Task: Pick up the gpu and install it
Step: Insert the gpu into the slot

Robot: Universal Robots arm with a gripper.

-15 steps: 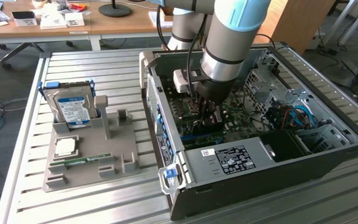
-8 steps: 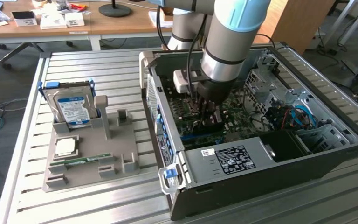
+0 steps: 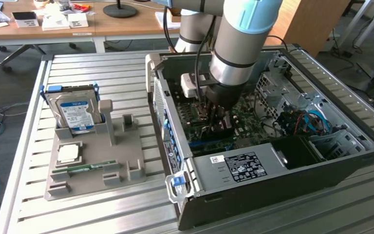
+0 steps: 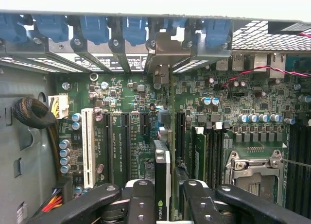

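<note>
My gripper point(image 3: 214, 121) reaches down into the open computer case point(image 3: 343, 163), over the green motherboard point(image 4: 126, 95). It is shut on the gpu point(image 4: 163, 158), which the wrist view shows edge-on as a thin dark card with a logo near the black fingers point(image 4: 138, 197). The card stands upright between the expansion slots. Its far end meets a silvery bracket point(image 4: 162, 56) at the case's rear wall. From the exterior view the gpu point(image 3: 218, 130) is a dark shape under the wrist, low over the board. Whether it sits in a slot I cannot tell.
A grey holder point(image 3: 99, 163) on the slatted table at the exterior view's left carries a hard drive point(image 3: 75, 113), a processor chip point(image 3: 68, 153) and a memory stick point(image 3: 86, 168). Inside the case are the power supply point(image 3: 239, 168), a white slot point(image 4: 88, 146), blue latches point(image 4: 92, 27) and the processor socket point(image 4: 255, 173).
</note>
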